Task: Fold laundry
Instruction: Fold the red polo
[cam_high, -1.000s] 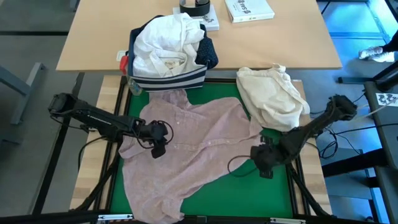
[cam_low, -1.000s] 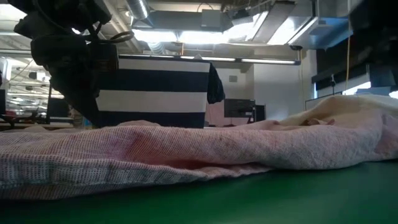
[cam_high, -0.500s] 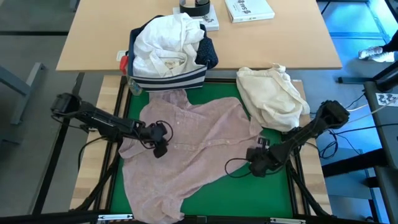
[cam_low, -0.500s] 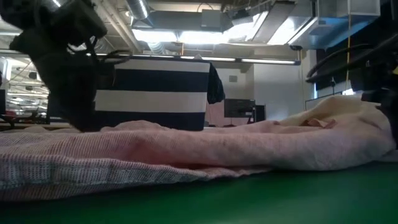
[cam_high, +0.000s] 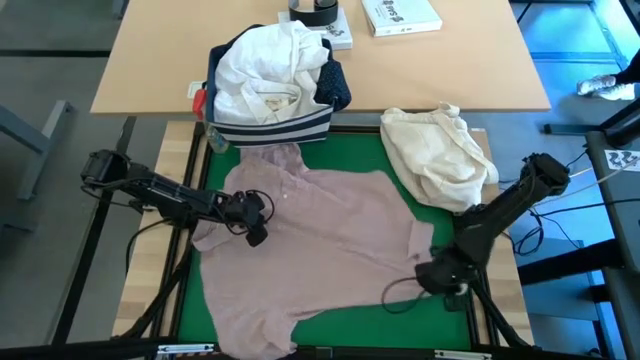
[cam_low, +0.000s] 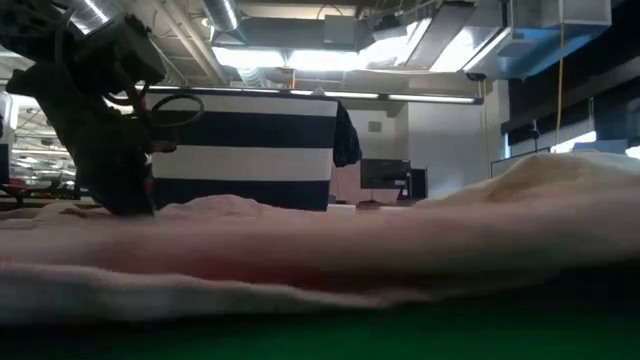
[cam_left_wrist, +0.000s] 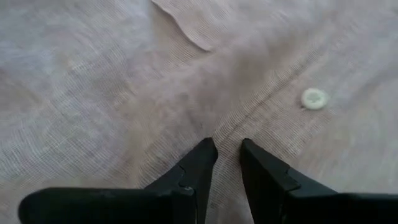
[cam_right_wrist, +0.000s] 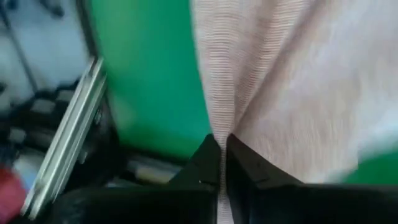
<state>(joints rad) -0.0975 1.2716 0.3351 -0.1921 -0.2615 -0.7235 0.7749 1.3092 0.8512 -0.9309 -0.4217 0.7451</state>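
Now, start at your left: the left gripper sits low on the pale pink top, pressing down near its left sleeve and shoulder. In the left wrist view its fingers stand only a narrow way apart, tips on the cloth beside the button line; you cannot tell whether any fabric is pinched between them. The top lies spread across the green surface, collar toward the navy striped bin at the back, button line running off to the right, so its long axis runs mostly left to right. Move right and you reach the right gripper, low at the shirt's right edge, just below the cream bundle. In the right wrist view its fingers are pressed together on a fold of that edge, with green showing beside it. The cloth lies inward, to the left of those fingers. So the right arm holds the nearer edge, and is pulling it outward, toward the front right, to spread the cloth.
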